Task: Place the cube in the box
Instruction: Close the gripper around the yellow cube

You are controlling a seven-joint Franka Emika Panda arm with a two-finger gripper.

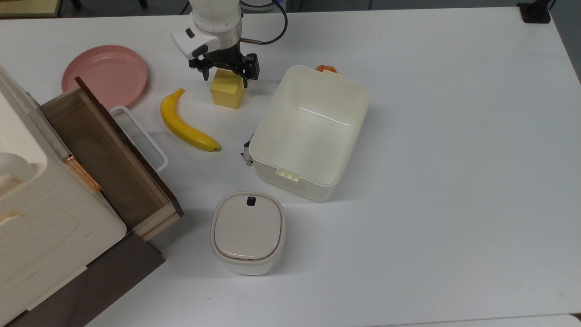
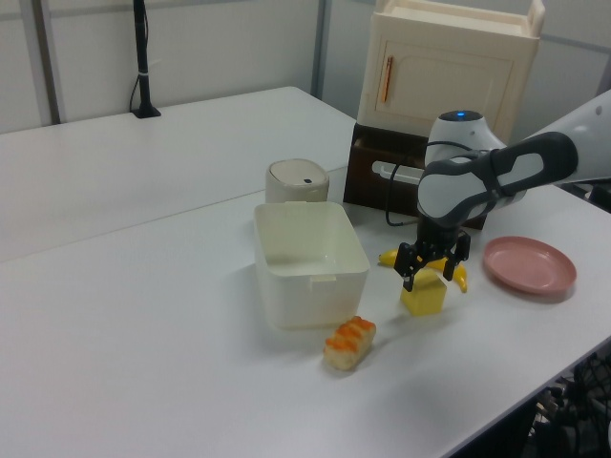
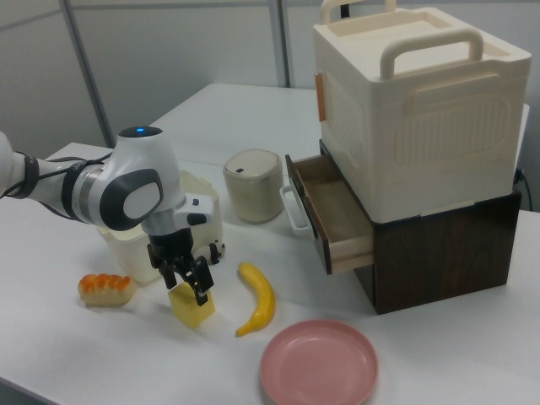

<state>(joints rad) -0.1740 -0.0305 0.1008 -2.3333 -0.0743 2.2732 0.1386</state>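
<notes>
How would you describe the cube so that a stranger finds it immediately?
Find the big cream box on the white table; in the top view the cube stands to its left, under the gripper. Unlike the curved banana nearby, it is a pale-yellow block.

On the surface (image 1: 454,181): one cube (image 1: 227,91), one box (image 1: 349,136), one banana (image 1: 184,127), one pink plate (image 1: 104,75), one lidded container (image 1: 247,231), one open drawer (image 1: 104,154).

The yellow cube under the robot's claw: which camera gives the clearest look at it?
The top view: the cube sits unobstructed between the banana and the box, with the open gripper straddling its far edge. In the left view it is small and partly covered from above; in the right view it is partly hidden behind the fingers.
</notes>
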